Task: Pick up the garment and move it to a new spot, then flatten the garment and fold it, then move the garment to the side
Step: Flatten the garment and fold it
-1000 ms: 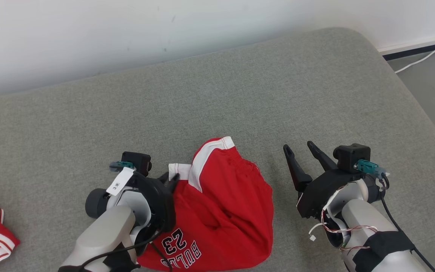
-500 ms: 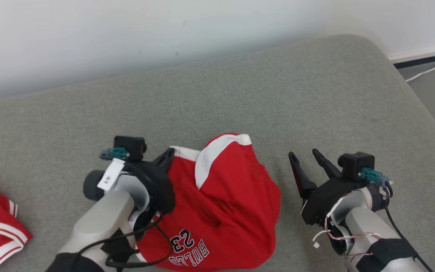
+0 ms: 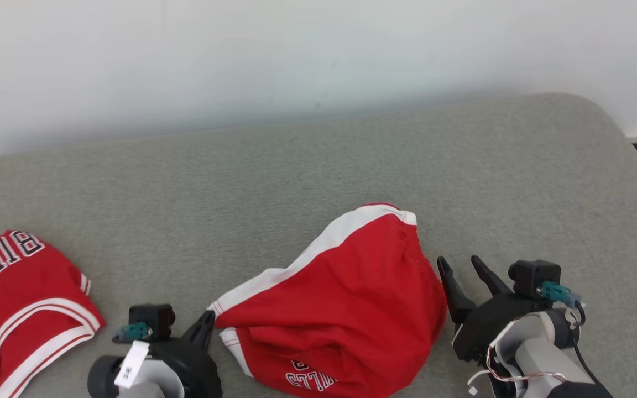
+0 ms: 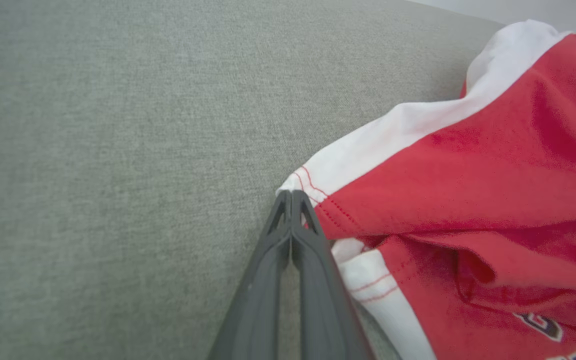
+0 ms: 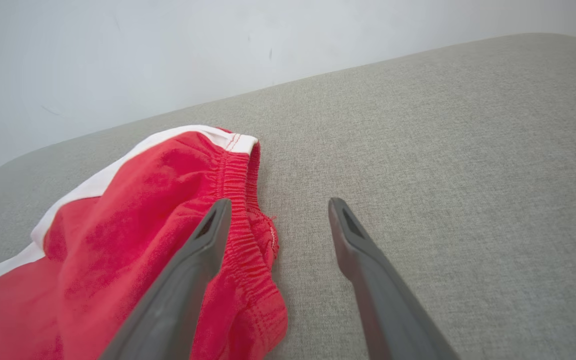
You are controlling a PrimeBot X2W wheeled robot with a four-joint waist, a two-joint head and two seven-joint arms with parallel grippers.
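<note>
Logged garment (image 3: 351, 298) as red shorts with a white side band, lying bunched on grey cushion (image 3: 296, 166), low in the middle of the head view, between the two grippers.

Found left gripper (image 3: 207, 323) at bottom left of head view, just left of the garment. Checked in left wrist view: left gripper (image 4: 291, 195) clenched, fingers (image 4: 268, 280) pressed together at the tips with no gap. Placed the tips right at the white hemmed corner of the garment (image 4: 468, 175). Saw a sliver of that corner poking out past them, and the white band running slack and bent from there toward the waistband. Took this as a pinch on the corner. Could not see cloth between the pads themselves.

Found right gripper (image 3: 459, 265) at bottom right of head view, just right of the garment. Checked in right wrist view: right gripper (image 5: 279, 202) spread wide, holding nothing. Placed one finger (image 5: 183, 280) over the gathered elastic waistband of the garment (image 5: 133, 210), the other over bare cushion (image 5: 443, 150). Could not tell whether the first finger touches the cloth or sits above it.

Noted second red garment (image 3: 20, 304) with white trim and lettering at far left of the cushion, well apart from the first. Noted pale wall (image 3: 241, 55) behind the cushion.
</note>
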